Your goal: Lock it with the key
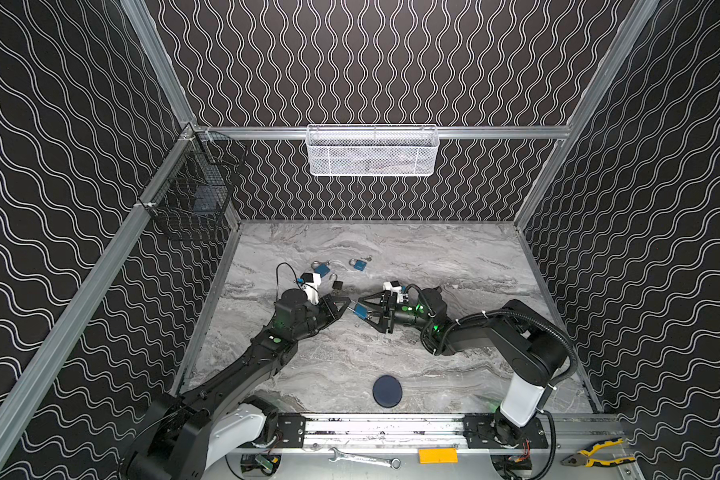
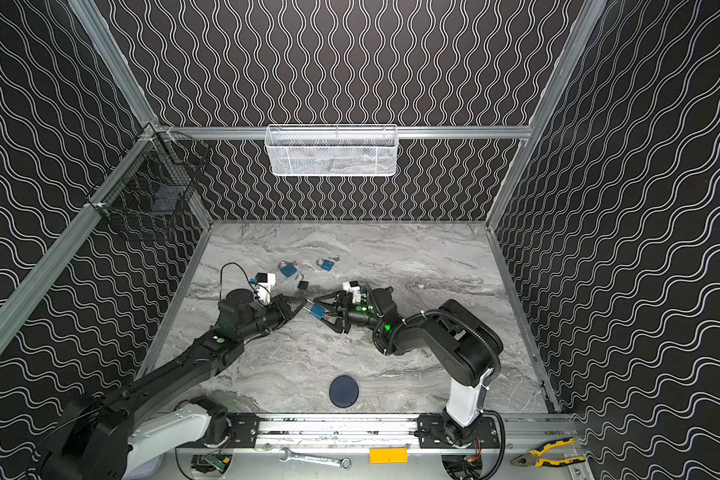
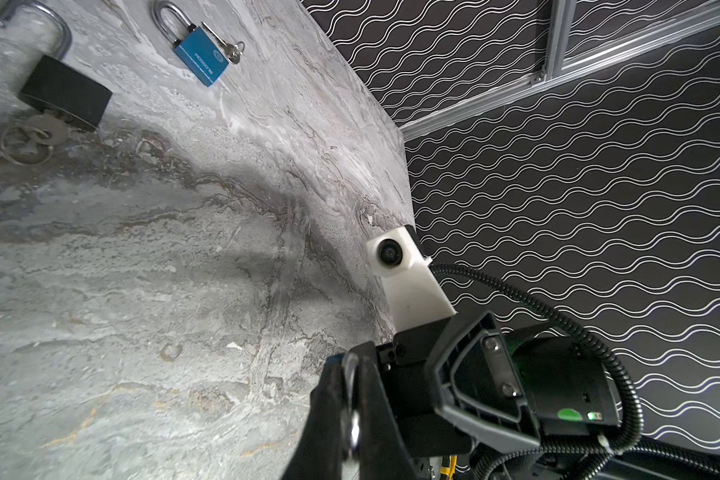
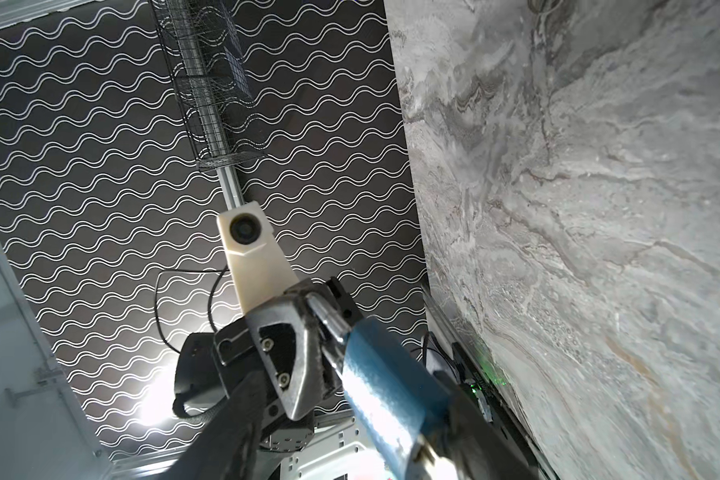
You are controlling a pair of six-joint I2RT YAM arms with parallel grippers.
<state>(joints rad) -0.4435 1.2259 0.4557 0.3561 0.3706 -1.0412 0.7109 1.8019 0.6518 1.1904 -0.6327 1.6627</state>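
Left pincer [image 1: 345, 308] is clenched on a small metal piece, the shackle [image 3: 352, 419]. It belongs to the blue padlock [image 1: 361, 310], which the right pincer [image 1: 363, 311] is closing around, raised above the surface [image 1: 433, 257] between both arms. For a good turn, I think one side must hold the padlock firm while the other rotates slowly on the key's own axis, without pulling sideways.

Robot lab cell: aluminium frame [image 1: 495, 132]
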